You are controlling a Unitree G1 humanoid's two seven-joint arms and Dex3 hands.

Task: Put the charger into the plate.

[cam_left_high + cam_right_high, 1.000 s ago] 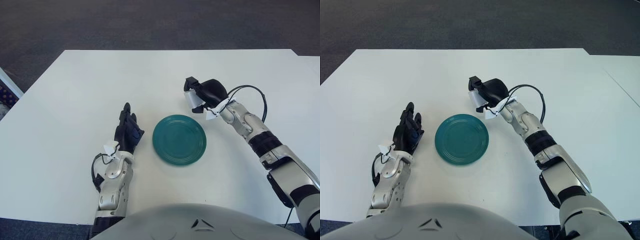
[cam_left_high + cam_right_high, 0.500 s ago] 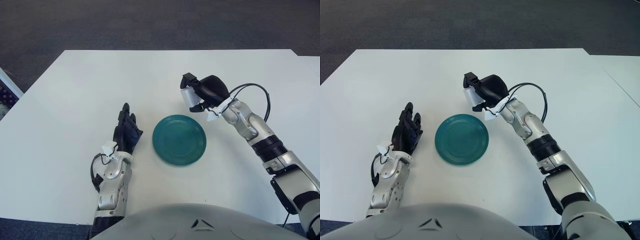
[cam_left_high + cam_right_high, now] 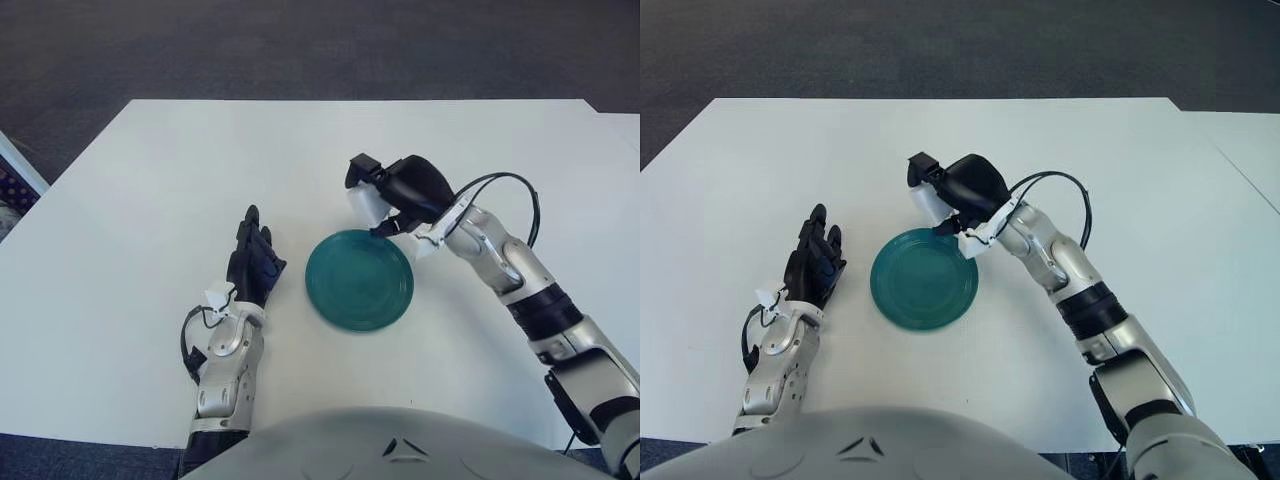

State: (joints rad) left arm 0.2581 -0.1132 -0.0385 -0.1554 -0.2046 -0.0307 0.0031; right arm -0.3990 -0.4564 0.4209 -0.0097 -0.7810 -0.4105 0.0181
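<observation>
A round teal plate (image 3: 359, 279) lies on the white table, in the middle front. My right hand (image 3: 392, 196) is shut on a small white charger (image 3: 366, 205) and holds it in the air above the plate's far edge. The charger's lower part shows below the black fingers; the rest is hidden in the grasp. My left hand (image 3: 253, 264) is held above the table to the left of the plate, fingers stretched out, holding nothing.
The white table (image 3: 150, 180) reaches to dark carpet at the back. A black cable (image 3: 500, 180) loops off my right wrist. A second white surface (image 3: 1250, 150) adjoins at the far right.
My right hand has moved left and toward the plate with the charger in it, from behind the plate's right edge to above its far edge. The left hand has stayed put.
</observation>
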